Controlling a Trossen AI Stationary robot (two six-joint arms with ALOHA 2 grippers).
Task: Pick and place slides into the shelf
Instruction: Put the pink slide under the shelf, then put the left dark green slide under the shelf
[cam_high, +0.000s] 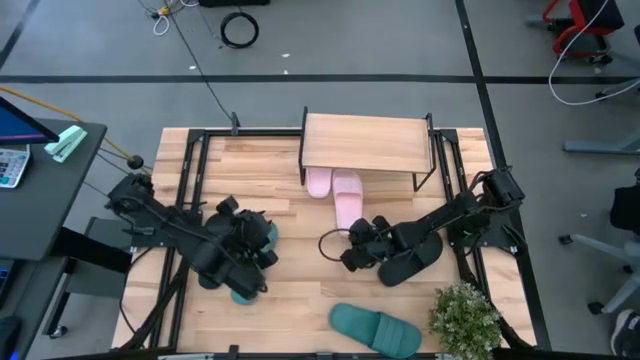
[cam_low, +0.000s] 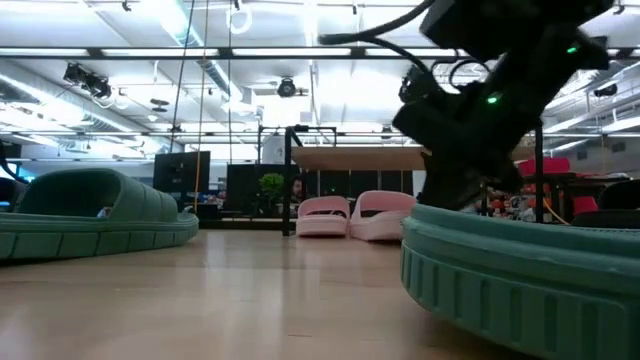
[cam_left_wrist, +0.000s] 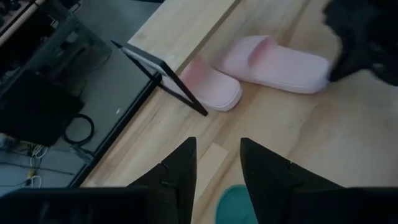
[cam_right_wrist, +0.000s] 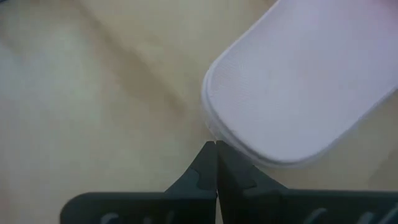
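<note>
Around our light wooden table (cam_high: 290, 300) we see grey floor with cables, and in the low view an open hall with ceiling lights. The shelf (cam_high: 366, 142) stands at the table's far edge; two pink slides (cam_high: 340, 190) lie side by side, partly under it. One teal slide (cam_high: 375, 327) rests near the front edge beside a small plant (cam_high: 464, 318). Our left gripper (cam_left_wrist: 217, 168) hangs spread over another teal slide (cam_high: 250, 262). Our right gripper (cam_right_wrist: 216, 147), fingers pressed together, touches the heel of a pink slide, holding nothing.
</note>
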